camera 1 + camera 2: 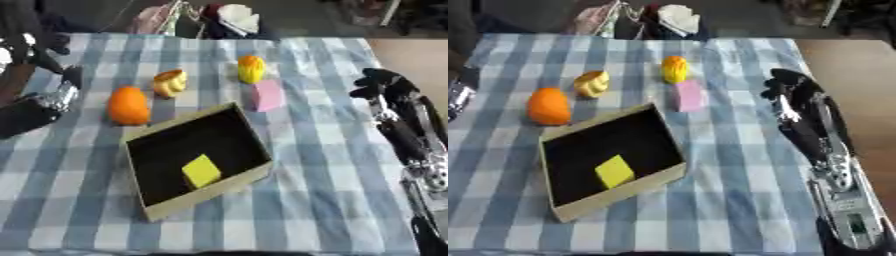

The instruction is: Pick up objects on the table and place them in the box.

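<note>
Where the blue-and-white checked tablecloth is spread, a cardboard box is found holding a yellow block. Behind it are ranged an orange, a yellowish item, a yellow fruit and a pink block. Nothing is held by the right hand, fingers open; the left hand is open and empty too. Clutter is noted beyond the far edge.

No readable text, labels, brands or numbers anywhere; box and the other objects carry no legible markings.
</note>
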### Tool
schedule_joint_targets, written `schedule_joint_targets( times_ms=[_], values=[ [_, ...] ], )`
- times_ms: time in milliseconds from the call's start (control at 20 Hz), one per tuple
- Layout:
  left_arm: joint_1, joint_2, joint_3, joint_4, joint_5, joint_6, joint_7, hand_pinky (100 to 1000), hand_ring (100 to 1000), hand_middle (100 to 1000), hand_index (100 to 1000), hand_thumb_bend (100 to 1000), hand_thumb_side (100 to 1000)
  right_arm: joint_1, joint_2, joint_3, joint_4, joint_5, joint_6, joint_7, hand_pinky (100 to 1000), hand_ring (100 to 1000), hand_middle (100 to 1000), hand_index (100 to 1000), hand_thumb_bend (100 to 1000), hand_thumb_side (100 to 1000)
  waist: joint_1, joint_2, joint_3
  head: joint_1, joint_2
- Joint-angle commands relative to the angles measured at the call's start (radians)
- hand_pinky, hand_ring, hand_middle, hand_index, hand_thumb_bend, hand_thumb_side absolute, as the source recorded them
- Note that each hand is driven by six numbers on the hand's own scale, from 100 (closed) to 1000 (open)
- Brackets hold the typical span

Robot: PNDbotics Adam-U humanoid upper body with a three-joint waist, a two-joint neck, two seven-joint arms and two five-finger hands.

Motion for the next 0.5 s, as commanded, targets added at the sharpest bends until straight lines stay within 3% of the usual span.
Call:
schedule_joint_targets(
  times_ms=[50, 300, 500],
  values=[
    [-0.050, 0.115, -0.032, 0.034, -0.045, -0.006, -0.097, 718, 615, 686, 842, 289, 413, -0.012, -0.025, 0.003, -0.009, -0.002, -0.001, 0.005, 782, 645, 646, 788, 100, 559, 0.013, -0.019, -0.004, -0.002, 0.005],
    [-0.152, 0.193, -0.107, 0.145, -0.148, -0.051, -0.255, 738, 669, 709, 860, 381, 323, -0.010, -0.028, 0.007, -0.006, -0.003, -0.001, 0.009, 781, 644, 646, 788, 100, 561, 0.018, -0.020, -0.014, -0.005, 0.005],
    [-0.232, 0.180, -0.156, 0.261, -0.202, -0.104, -0.349, 741, 678, 709, 858, 382, 280, -0.008, -0.031, 0.011, -0.003, -0.005, -0.001, 0.013, 781, 644, 646, 788, 100, 562, 0.018, -0.021, -0.017, -0.010, 0.005]
  ],
)
